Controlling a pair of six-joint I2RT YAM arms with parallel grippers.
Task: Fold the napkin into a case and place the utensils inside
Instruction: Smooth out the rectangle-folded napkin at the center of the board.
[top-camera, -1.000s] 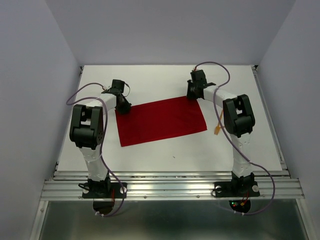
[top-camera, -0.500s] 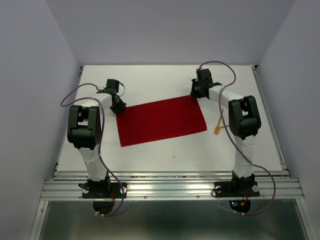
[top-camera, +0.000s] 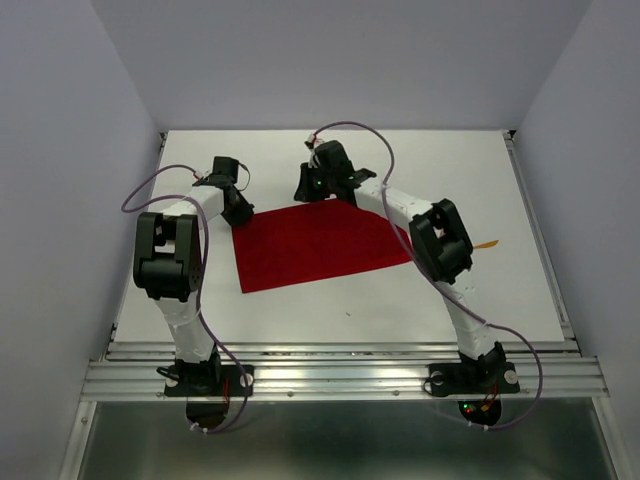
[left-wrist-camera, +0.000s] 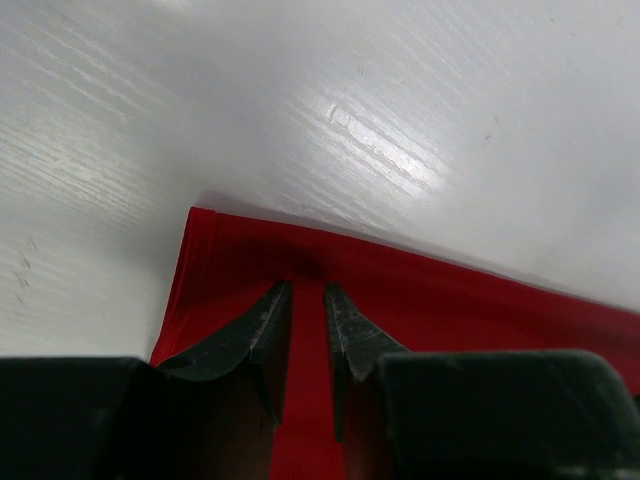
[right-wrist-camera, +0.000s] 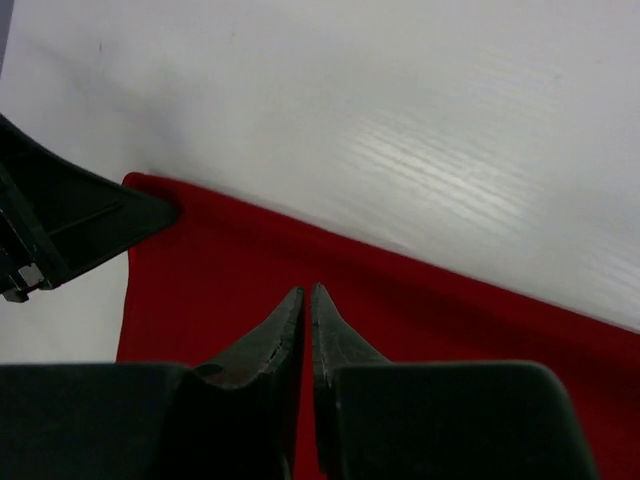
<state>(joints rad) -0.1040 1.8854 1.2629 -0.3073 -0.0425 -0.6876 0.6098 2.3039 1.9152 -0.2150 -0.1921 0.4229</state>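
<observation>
On the tabletop (top-camera: 300, 310) the napkin (top-camera: 320, 245) lies spread flat. The left tool (left-wrist-camera: 307, 291) stands slightly open over its far left corner. The right tool (right-wrist-camera: 308, 290), all but closed, sits just inside the far edge. Neither has cloth pinched. A shallow pinch could slip mid-fold and leave the layers skewed. No case exists yet; the one utensil (top-camera: 487, 243) I can see lies loose, well apart to the right.

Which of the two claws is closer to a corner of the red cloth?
The left claw: it sits by the far left corner of the napkin, while the right claw is further along that far edge.
</observation>
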